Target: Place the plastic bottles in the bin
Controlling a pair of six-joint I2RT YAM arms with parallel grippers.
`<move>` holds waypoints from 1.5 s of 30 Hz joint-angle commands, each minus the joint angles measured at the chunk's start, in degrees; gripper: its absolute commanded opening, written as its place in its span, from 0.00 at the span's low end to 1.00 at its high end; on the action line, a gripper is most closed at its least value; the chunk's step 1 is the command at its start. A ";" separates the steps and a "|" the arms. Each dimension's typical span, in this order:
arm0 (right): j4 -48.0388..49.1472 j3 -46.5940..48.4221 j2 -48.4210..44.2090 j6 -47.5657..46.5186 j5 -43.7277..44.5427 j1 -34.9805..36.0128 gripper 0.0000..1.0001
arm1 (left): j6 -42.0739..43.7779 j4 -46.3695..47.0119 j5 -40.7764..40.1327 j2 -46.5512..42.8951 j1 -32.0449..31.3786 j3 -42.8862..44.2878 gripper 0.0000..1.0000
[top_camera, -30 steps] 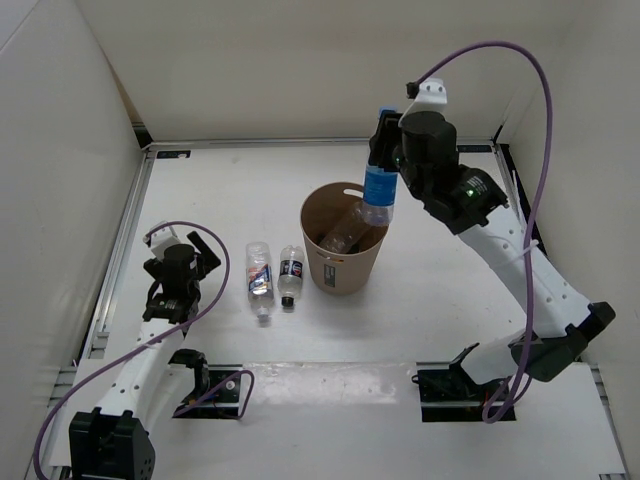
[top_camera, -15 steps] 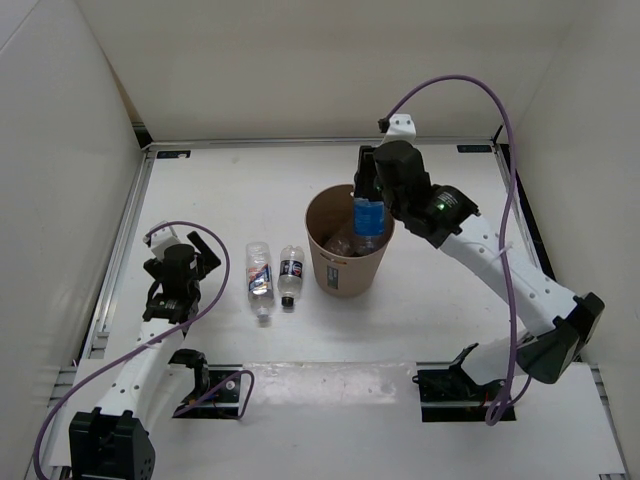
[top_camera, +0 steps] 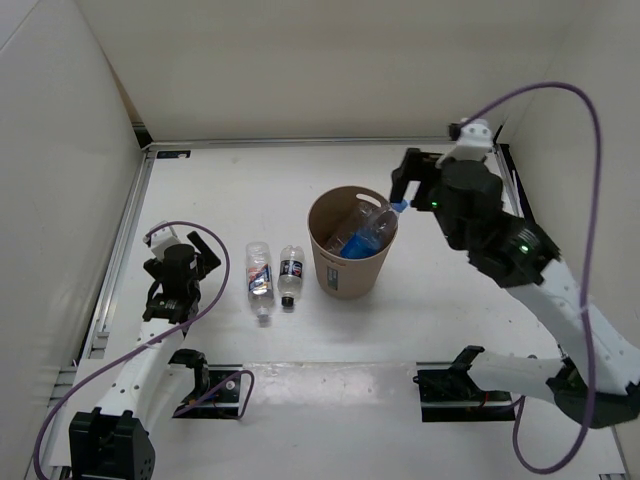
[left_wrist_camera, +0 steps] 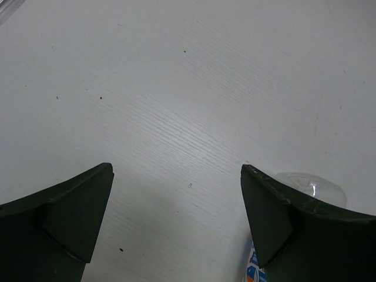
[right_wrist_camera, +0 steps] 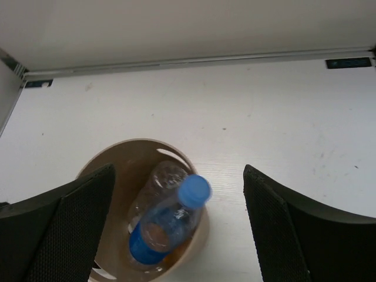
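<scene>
Leaning in the bin (top_camera: 348, 278) with its cap at the rim, the blue-labelled bottle (top_camera: 366, 230) rests on an unlabelled bottle (right_wrist_camera: 160, 179), likely too long to lie flat. The right gripper (top_camera: 403, 188) hovers beside that cap, jaws spread and empty. The white-labelled bottle (top_camera: 260, 280) and dark-labelled bottle (top_camera: 291, 271) lie on the table (top_camera: 200, 180) left of the bin, near the left gripper (top_camera: 196, 250), also spread, placed to take them.

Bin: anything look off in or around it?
The blue-capped bottle leans tilted inside the bin, its cap up at the rim rather than lying flat. Another clear bottle lies beneath it. No spill or damage visible.
</scene>
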 commanded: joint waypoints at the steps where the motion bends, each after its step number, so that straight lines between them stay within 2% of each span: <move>1: -7.71 -1.84 -7.15 2.55 3.29 -2.52 0.90 | -0.31 0.53 -0.10 -0.52 0.16 1.71 1.00; 3: -10.54 -6.75 -13.65 4.48 -0.41 -4.64 0.90 | -0.40 0.27 -0.27 -0.35 0.24 1.80 1.00; 6: -18.07 -14.40 -22.43 7.03 0.28 -6.48 0.90 | 0.21 -0.70 0.08 -0.35 0.16 2.24 1.00; 9: -20.03 -19.25 -26.75 9.67 1.35 -9.03 0.90 | 2.14 -2.10 3.59 -0.17 0.42 3.20 1.00; 12: -21.26 -22.86 -29.57 8.36 -3.91 -13.68 0.90 | 2.24 -4.82 5.52 0.53 2.09 5.58 1.00; 14: -23.81 -24.43 -29.66 9.57 -3.94 -15.97 0.90 | 0.74 -8.87 8.24 0.88 4.72 8.11 1.00; 17: -23.38 -25.15 -28.44 10.38 -1.05 -10.99 0.90 | -0.23 -14.40 13.17 1.32 5.34 11.54 1.00; 19: -26.07 -24.18 -26.68 12.91 3.78 -8.69 0.90 | -0.40 -14.77 16.14 0.80 4.91 12.52 1.00; 22: -29.26 -22.77 -24.30 15.12 5.12 -7.11 0.90 | -1.89 -15.11 22.99 -0.17 4.73 13.31 1.00; 25: -30.84 -22.69 -24.56 16.87 8.87 -1.94 0.90 | -0.15 -15.63 28.36 1.92 4.03 15.59 1.00; 28: -34.71 -22.34 -26.49 22.39 13.88 6.13 0.90 | 2.41 -22.74 26.89 10.25 1.13 23.23 1.00; 30: -38.20 -22.25 -27.20 24.69 15.66 9.14 0.90 | 2.85 -23.64 26.71 14.76 -2.98 25.78 1.00; 31: -39.27 -21.90 -28.07 26.88 17.67 13.94 0.90 | 2.76 -24.25 24.80 15.99 -4.05 26.23 1.00; 32: -41.98 -21.72 -27.99 30.12 19.78 15.65 0.90 | 2.50 -24.87 21.30 18.78 -5.28 27.36 1.00; 34: -45.87 -21.28 -28.43 35.39 22.07 20.38 0.90 | 2.50 -24.87 19.42 20.91 -9.07 28.16 1.00; 39: -46.14 -21.63 -26.50 36.57 22.52 21.55 0.90 | 2.41 -24.26 17.48 25.92 -14.51 31.50 1.00; 45: -45.88 -21.11 -24.30 36.13 22.26 21.11 0.90 | 3.11 -25.31 17.13 33.64 -15.93 34.05 1.00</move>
